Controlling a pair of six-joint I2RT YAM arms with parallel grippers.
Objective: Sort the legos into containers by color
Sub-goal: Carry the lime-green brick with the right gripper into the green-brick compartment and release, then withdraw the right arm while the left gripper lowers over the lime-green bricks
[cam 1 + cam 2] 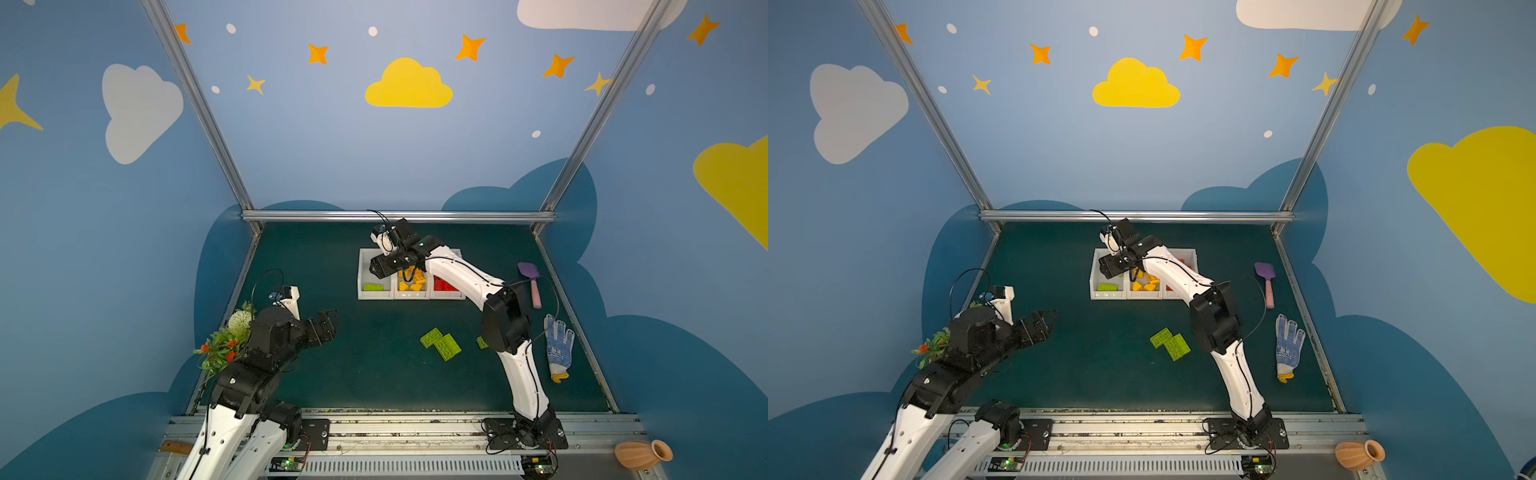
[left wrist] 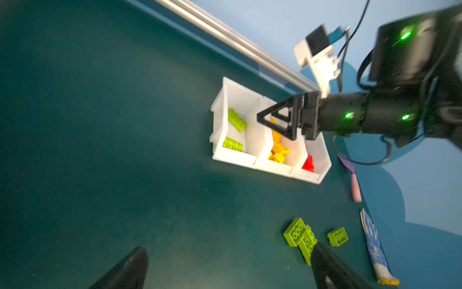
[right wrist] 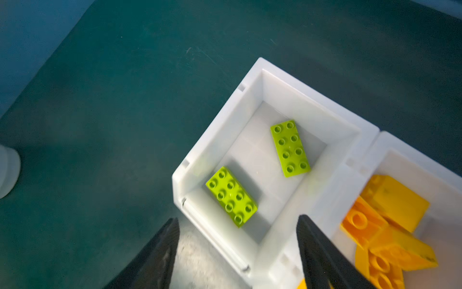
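Far behind the left gripper (image 1: 328, 324), beside its arm, sits a spray of artificial flowers (image 1: 226, 340). That gripper hangs above the dark green mat (image 1: 374, 374) with its jaws spread wide and nothing between them. Ahead of its fingertips and well apart from them, a pair of lime-green bricks (image 1: 440, 343) lies touching on the mat. A smaller green brick (image 2: 337, 236) sits just past the pair and is partly hidden by the right arm in the top left view and wholly hidden in the top right view. The right gripper (image 3: 238, 221) is stretched out over a row of three white bins and hovers above the leftmost bin (image 3: 225, 120), jaws parted and holding nothing. Directly below and ahead of its fingertips, two lime-green eight-stud bricks (image 3: 231, 196) lie flat inside that bin, apart from each other. Under the gripper's wrist, the middle bin (image 1: 411, 296) holds a heap of yellow bricks (image 3: 390, 225). The bin past it (image 1: 446, 296) holds red bricks (image 1: 444, 285). Well behind this gripper, near its arm's elbow, lie a purple spatula with a pink handle (image 1: 532, 282) and a white-and-blue knit glove (image 1: 559, 345). Off the mat's near corner, a terracotta vase (image 1: 642, 455) lies on its side.
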